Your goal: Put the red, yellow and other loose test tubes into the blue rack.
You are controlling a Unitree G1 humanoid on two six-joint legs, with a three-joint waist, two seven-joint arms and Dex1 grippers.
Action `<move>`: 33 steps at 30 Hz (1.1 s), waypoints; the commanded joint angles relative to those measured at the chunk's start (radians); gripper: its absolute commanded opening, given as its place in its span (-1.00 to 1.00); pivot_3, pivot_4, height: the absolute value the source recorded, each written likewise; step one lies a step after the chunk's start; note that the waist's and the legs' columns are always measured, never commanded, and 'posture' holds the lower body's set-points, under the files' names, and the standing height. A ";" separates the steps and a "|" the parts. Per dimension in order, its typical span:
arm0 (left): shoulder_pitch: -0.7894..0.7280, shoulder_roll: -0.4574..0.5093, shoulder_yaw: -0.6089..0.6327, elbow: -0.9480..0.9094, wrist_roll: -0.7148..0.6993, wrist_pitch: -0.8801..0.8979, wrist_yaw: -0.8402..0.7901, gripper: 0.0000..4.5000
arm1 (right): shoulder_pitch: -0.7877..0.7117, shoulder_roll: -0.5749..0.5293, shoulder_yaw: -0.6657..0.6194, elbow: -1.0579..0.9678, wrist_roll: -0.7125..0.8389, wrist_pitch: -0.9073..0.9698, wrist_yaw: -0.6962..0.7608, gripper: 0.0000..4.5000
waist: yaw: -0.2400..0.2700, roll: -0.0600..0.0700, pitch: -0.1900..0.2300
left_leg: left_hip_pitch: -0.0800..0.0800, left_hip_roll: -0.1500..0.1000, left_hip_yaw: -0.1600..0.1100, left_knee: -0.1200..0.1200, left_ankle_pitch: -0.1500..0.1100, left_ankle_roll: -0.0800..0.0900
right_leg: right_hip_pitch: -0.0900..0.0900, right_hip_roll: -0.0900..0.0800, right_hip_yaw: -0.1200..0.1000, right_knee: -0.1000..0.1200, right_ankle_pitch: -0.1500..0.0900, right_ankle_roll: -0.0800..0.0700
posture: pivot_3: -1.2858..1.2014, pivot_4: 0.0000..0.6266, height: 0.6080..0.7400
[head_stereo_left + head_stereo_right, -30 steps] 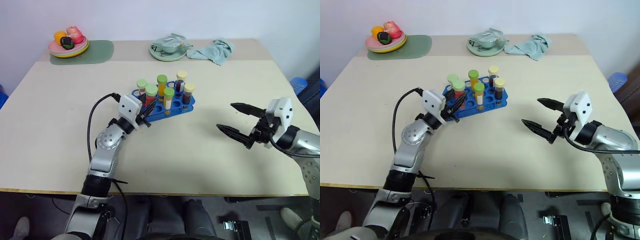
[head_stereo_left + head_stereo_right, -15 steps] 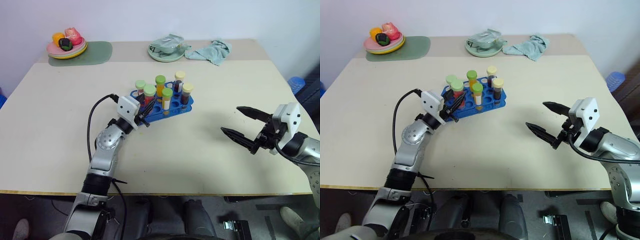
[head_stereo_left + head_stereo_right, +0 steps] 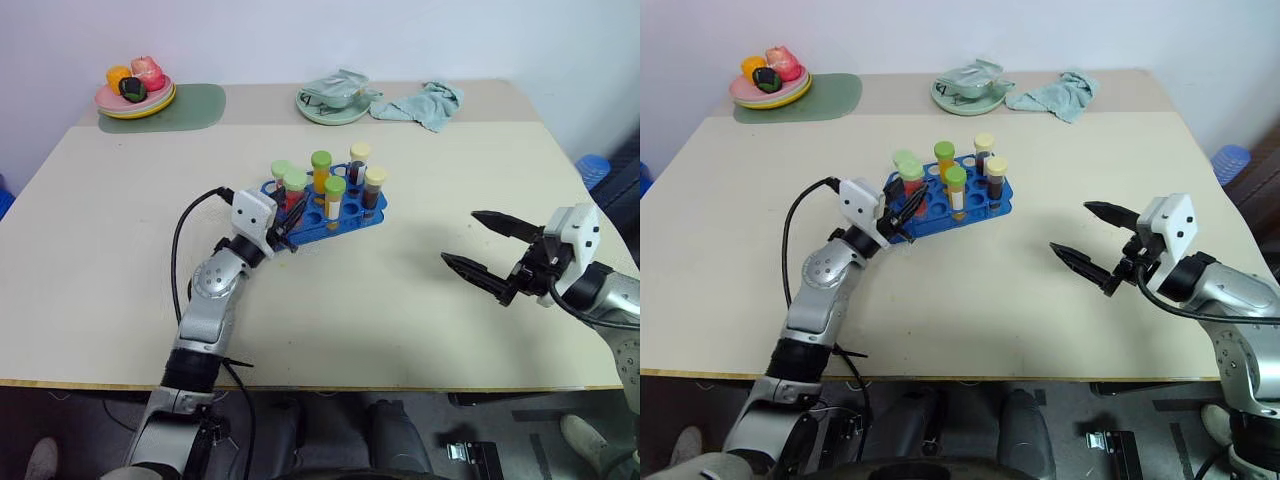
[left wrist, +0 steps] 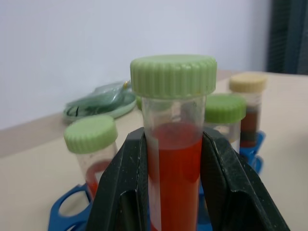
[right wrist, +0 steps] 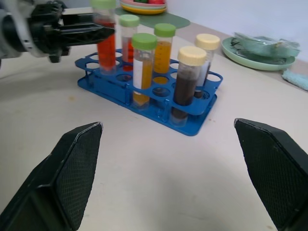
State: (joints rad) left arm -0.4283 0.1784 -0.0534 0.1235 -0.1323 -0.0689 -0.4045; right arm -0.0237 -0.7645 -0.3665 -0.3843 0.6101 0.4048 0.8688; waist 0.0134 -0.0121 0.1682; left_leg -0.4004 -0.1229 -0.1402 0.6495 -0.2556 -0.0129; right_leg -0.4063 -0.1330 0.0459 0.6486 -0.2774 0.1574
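Note:
The blue rack stands mid-table and holds several upright tubes. Among them are an orange-liquid tube, a yellow tube with a green cap and two dark brown tubes with cream caps. My left gripper is shut on the red tube with a pale green cap, held upright at the rack's near left corner. I cannot tell whether its lower end sits in a hole. My right gripper hangs open and empty over the table, well to the right of the rack.
At the back left a plate of fruit rests on a green mat. A pale green bowl and a teal cloth lie at the back centre. Bare tabletop stretches between the rack and the front edge.

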 commanded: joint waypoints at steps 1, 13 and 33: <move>0.003 0.003 0.016 0.051 0.020 0.032 0.032 -0.49 | -0.010 0.002 -0.018 -0.011 0.006 -0.021 -0.002 1.00 | 0.000 0.000 0.000 | 0.001 0.000 0.000 0.000 0.000 0.000 | 0.001 0.000 0.000 0.000 0.000 0.000 | 0.03 -0.52 1.00; 0.042 -0.014 -0.030 -0.001 -0.022 0.029 -0.057 -0.49 | 0.006 0.005 -0.024 -0.022 0.006 -0.025 -0.011 1.00 | 0.000 0.000 -0.001 | 0.004 0.000 0.000 -0.001 -0.001 0.001 | 0.004 0.000 0.000 -0.001 0.000 0.000 | 0.03 -0.52 1.00; 0.044 -0.015 -0.018 -0.001 0.000 0.010 -0.050 0.89 | 0.000 0.010 -0.010 -0.019 0.003 -0.032 -0.017 1.00 | 0.001 0.000 0.000 | 0.003 0.000 0.000 -0.001 -0.002 0.002 | 0.003 0.000 0.000 -0.002 0.000 0.000 | 0.03 -0.52 1.00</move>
State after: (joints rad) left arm -0.3748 0.1623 -0.0821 0.1477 -0.1466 -0.0308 -0.4703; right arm -0.0127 -0.7611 -0.3651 -0.3846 0.6091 0.3939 0.8529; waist 0.0142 -0.0125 0.1680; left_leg -0.3969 -0.1229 -0.1401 0.6479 -0.2571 -0.0106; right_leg -0.4029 -0.1332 0.0461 0.6468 -0.2775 0.1576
